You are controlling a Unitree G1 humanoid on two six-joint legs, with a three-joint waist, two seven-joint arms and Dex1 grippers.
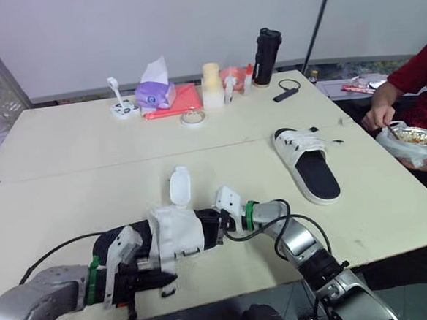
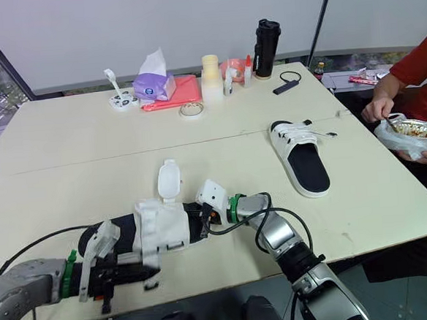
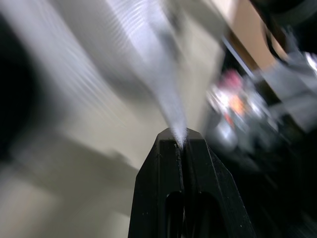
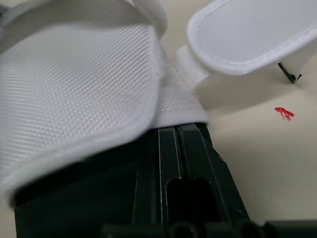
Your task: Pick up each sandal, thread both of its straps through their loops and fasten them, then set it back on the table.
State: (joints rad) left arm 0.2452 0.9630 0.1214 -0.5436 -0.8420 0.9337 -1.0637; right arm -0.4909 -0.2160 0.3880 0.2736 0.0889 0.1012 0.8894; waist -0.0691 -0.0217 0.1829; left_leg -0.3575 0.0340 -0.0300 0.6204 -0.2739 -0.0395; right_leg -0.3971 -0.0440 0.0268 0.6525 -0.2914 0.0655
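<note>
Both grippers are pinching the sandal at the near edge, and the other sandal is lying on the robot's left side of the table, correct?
No: the other sandal lies on the robot's right side of the table, as the left eye view shows. The left gripper and right gripper do pinch the near sandal.

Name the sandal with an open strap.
The near sandal, in front of the robot: one strap flap stands open. The far sandal has straps lying flat.
</note>
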